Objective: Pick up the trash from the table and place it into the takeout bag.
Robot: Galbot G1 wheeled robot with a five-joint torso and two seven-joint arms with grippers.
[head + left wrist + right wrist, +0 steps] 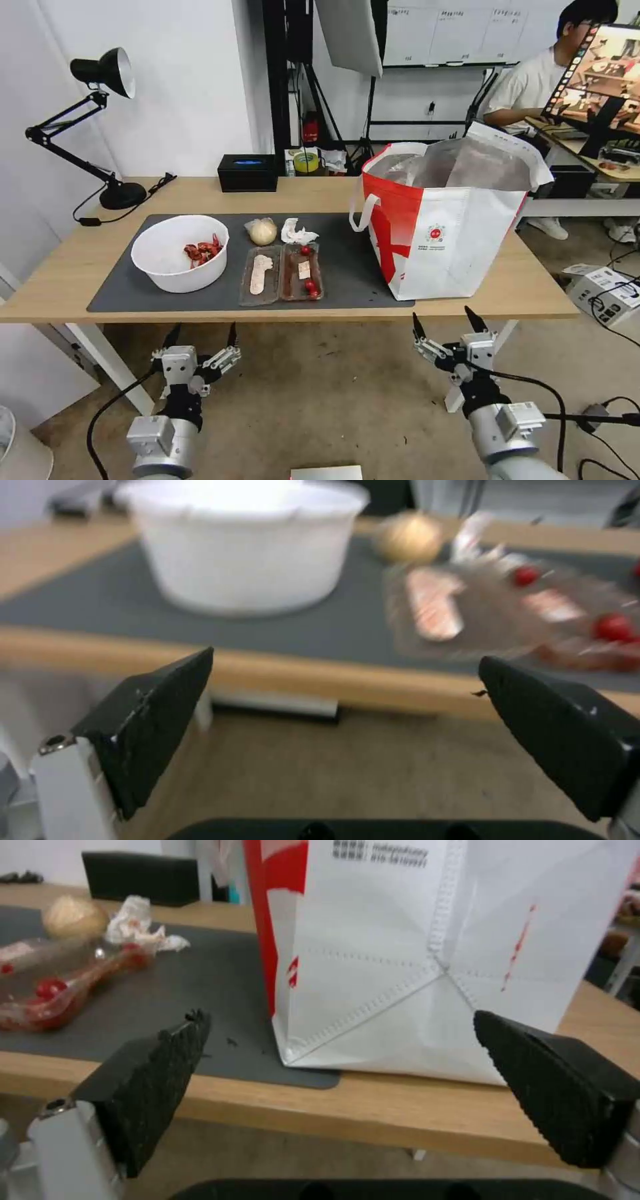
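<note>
white bowl with red shells, clear tray, wrapped bun and crumpled tissue laid on the grey mat of the desk, takeout bag stood at its right end, left tool and right tool held wide open and empty below the desk's near edge

Even, bright indoor light; the left wrist view is smeared with blur.

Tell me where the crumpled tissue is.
In the head view the crumpled tissue lies on the dark mat, just right of the wrapped bun and behind the clear tray.
</note>
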